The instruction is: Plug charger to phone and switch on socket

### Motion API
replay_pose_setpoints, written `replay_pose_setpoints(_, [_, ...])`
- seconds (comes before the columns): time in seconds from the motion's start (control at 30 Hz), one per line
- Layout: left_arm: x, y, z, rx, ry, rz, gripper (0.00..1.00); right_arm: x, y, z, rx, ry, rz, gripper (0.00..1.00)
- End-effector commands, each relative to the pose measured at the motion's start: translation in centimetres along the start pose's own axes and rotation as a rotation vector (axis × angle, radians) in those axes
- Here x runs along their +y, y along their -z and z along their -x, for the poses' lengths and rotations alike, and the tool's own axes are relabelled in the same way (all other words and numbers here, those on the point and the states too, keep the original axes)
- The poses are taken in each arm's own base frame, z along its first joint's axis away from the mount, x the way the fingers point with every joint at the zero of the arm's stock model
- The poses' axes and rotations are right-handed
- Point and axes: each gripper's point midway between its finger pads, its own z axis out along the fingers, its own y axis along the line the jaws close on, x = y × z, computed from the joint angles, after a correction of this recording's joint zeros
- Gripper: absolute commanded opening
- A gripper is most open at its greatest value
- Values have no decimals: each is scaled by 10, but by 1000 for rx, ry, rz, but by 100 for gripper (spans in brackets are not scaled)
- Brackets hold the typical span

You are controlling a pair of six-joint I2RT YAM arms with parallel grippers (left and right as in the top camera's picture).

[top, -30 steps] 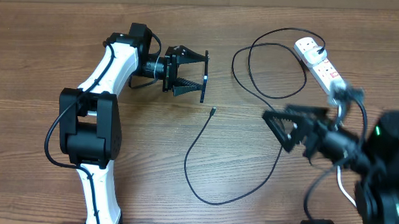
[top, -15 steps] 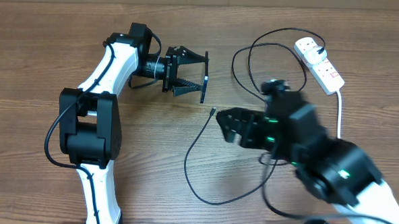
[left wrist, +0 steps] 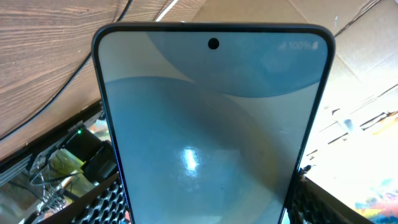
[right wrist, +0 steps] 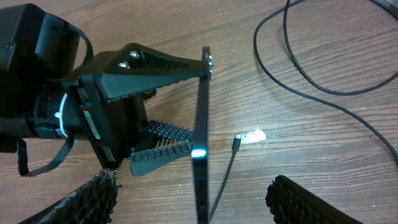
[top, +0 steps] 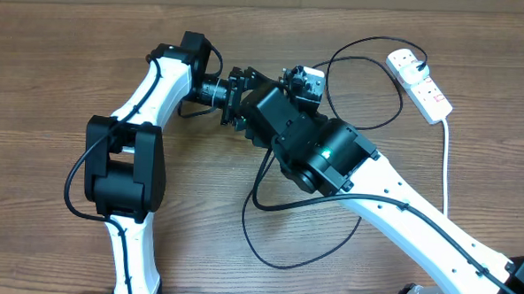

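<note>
A: Entry one, the phone?
B: Phone (right wrist: 202,124), pale blue screen lit, held on edge above the table (top: 53,67). Left pincer (right wrist: 194,106) clamped on it, one ribbed finger (right wrist: 158,155) on each long side

A: Entry two, the charger?
B: Charger (top: 266,254), thin black cable, loose loops on the table. Connector tip (right wrist: 237,143) lies just beside the phone, not touching it. Other end runs well away from the phone, to a black plug (top: 417,59) seated in the socket

A: Entry three, the socket?
B: Socket (top: 422,83), white strip with red marks and a white lead, well apart from the phone, to its right in the overhead view

A: Entry four, the right pincer?
B: Right pincer (right wrist: 189,186), fingers spread apart, hanging just over the phone with one finger to each side, gripping nothing
</note>
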Motion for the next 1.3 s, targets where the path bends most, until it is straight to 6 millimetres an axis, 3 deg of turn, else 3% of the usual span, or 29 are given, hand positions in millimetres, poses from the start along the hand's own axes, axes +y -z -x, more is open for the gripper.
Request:
replay_pose_setpoints(0.0, [-12, 0, -5, 22, 5, -25, 68, 3, 3, 12, -60, -30, -17, 78])
replay_pose_setpoints(0.43, [-18, 1, -11, 58, -1, -63, 69, -5, -29, 1, -62, -41, -132, 56])
replay_pose_setpoints(0.5, [-18, 1, -11, 57, -12, -63, 69, -5, -29, 2, -63, -41, -131, 49])
replay_pose_setpoints(0.67, [-18, 1, -11, 58, -15, -64, 69, -4, -29, 3, -63, -13, -129, 44])
replay_pose_setpoints(0.87, [-19, 1, -12, 61, -15, -67, 69, -5, -33, 5, -44, -15, -116, 29])
replay_pose_setpoints(1.27, [-19, 1, -12, 61, -15, -67, 70, -9, -37, 10, -31, -40, -111, 16])
